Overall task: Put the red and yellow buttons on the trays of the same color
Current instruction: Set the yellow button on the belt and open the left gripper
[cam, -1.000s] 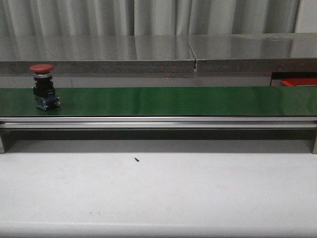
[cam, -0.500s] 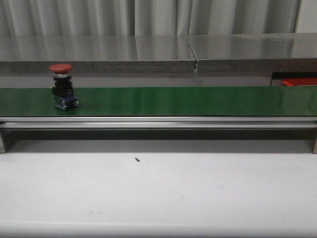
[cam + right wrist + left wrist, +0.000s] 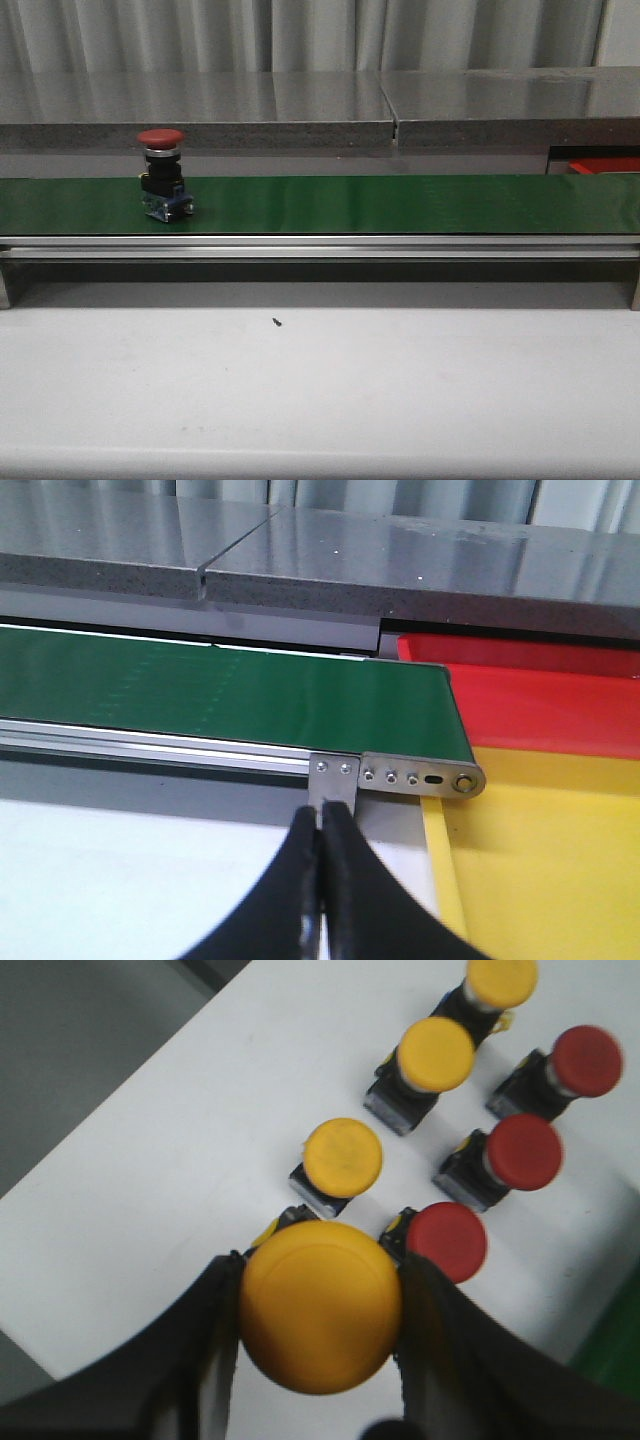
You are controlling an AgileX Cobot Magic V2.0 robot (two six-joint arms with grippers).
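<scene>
In the left wrist view my left gripper (image 3: 320, 1278) is shut on a yellow button (image 3: 320, 1305), its fingers (image 3: 222, 1330) pressed against both sides of the cap. Below it, three more yellow buttons (image 3: 343, 1157) and three red buttons (image 3: 524, 1152) stand in two rows on a white surface. In the front view a red button (image 3: 161, 175) stands upright on the green belt (image 3: 400, 203), left of the middle. My right gripper (image 3: 323, 820) is shut and empty, near the belt's end (image 3: 420, 778). Beside that end lie the red tray (image 3: 540, 695) and the yellow tray (image 3: 560, 860). Neither gripper shows in the front view.
A grey steel ledge (image 3: 300, 100) runs behind the belt. An aluminium rail (image 3: 320, 247) edges the belt's front. A white table (image 3: 320, 390) with a small dark speck (image 3: 275, 322) lies in front. A strip of the red tray (image 3: 605, 165) shows at the far right.
The red button has travelled to the right along the belt, from near the left edge towards the middle. Nothing else in the front view has moved.
</scene>
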